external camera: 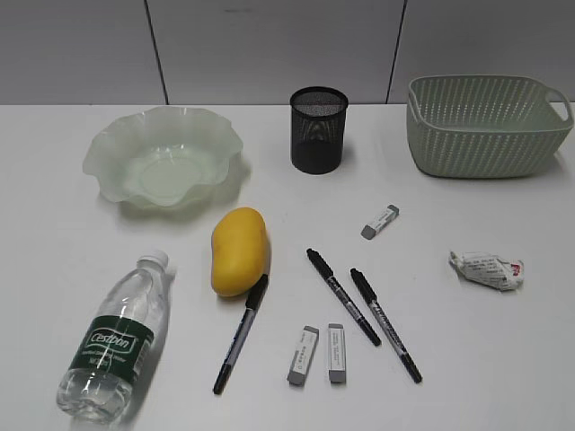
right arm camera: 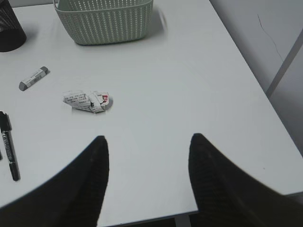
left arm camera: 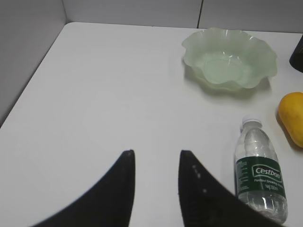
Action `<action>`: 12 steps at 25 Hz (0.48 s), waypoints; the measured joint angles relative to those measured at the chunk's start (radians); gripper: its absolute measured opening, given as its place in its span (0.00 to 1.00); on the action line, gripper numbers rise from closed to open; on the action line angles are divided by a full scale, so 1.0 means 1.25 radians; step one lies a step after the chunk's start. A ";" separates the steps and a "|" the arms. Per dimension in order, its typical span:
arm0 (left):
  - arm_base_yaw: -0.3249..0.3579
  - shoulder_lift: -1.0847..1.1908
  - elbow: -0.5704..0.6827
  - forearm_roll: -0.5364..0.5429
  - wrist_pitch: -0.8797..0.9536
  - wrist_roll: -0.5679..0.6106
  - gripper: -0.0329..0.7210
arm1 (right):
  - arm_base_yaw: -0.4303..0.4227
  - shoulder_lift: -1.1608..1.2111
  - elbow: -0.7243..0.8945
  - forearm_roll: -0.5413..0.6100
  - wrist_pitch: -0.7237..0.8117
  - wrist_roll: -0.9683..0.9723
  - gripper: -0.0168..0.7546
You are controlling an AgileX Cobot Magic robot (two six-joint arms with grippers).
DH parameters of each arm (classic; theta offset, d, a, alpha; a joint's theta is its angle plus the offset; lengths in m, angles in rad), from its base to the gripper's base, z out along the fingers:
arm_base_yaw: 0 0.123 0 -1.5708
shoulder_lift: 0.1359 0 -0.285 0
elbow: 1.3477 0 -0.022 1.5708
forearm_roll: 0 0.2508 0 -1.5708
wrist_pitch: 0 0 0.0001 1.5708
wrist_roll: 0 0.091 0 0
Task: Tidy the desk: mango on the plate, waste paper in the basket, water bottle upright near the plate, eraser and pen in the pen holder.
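Note:
On the white desk [external camera: 503, 359] a yellow mango [external camera: 238, 251] lies in front of the wavy pale-green plate [external camera: 108, 148]. The water bottle [external camera: 117, 337] lies on its side at front left. Three black pens [external camera: 343, 296] and three grey-white erasers [external camera: 380, 221] are scattered in the middle. The waste paper [external camera: 486, 269] sits at right, before the basket [external camera: 476, 135]. The black mesh pen holder [external camera: 318, 128] stands at the back. My left gripper [left arm camera: 156, 156] is open over bare desk, left of the bottle [left arm camera: 260, 175]. My right gripper [right arm camera: 149, 142] is open near the desk's front edge, with the paper ball [right arm camera: 88, 101] ahead to its left.
Neither arm shows in the exterior view. A grey wall runs along the desk's far edge. In the right wrist view the desk's right edge and front corner [right arm camera: 194, 208] lie close by, and the basket [right arm camera: 104, 21] stands at the far end.

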 joint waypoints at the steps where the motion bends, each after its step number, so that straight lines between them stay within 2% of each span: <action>1: 0.000 0.000 0.000 0.000 0.000 0.000 0.36 | 0.000 0.000 0.000 0.000 0.000 0.000 0.59; 12: 0.000 0.000 0.000 0.000 0.000 0.000 0.36 | 0.000 0.000 0.000 0.000 0.000 0.000 0.59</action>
